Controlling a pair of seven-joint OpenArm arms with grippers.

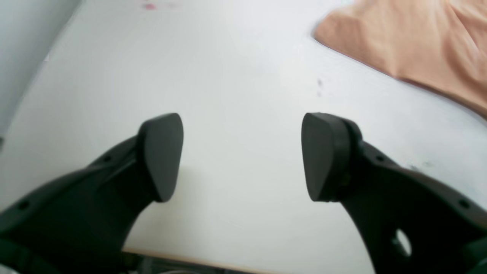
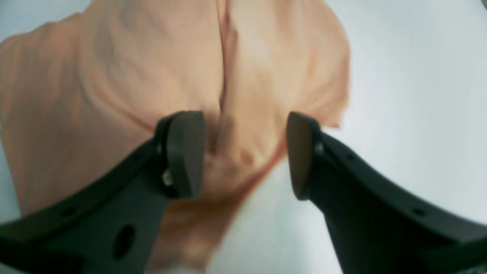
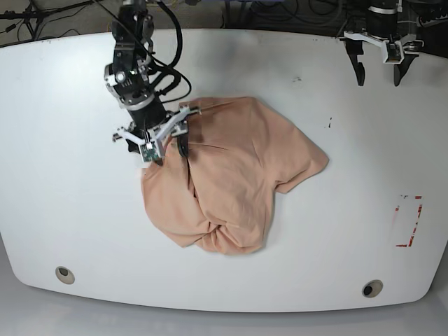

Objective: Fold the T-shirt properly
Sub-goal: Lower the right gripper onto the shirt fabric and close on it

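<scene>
The T-shirt [image 3: 231,182] is seen bunched and wrinkled at the middle of the white table [image 3: 70,210]. At its upper-left edge the right gripper [image 3: 170,143] is held with jaws parted, hovering well above the cloth. Far right, near the back edge, the left gripper [image 3: 378,68] is held wide open over bare tabletop, well apart from the cloth.

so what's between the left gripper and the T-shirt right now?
Only bare white table. In the base view the left gripper hangs open at the far edge, well apart from the T-shirt; only a small dark speck marks that stretch.
</scene>
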